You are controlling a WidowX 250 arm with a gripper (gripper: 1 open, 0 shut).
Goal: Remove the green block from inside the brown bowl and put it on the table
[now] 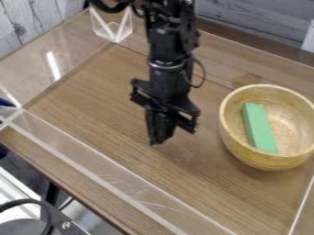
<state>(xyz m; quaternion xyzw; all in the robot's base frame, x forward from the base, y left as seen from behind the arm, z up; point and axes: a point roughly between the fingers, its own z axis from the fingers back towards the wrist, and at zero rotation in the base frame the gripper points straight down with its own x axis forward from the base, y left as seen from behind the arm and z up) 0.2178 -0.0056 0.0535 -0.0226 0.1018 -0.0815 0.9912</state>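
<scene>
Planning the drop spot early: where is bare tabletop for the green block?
Bare wood-grain tabletop stretches left of the shut end effector, out to the clear acrylic walls, and along the near wall. Tightest: between the end effector and the tan wooden bowl holding the green block.

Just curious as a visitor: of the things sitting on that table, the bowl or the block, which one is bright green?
The green block, a small flat oblong piece lying inside the bowl. The bowl itself is round, pale tan wood.
</scene>
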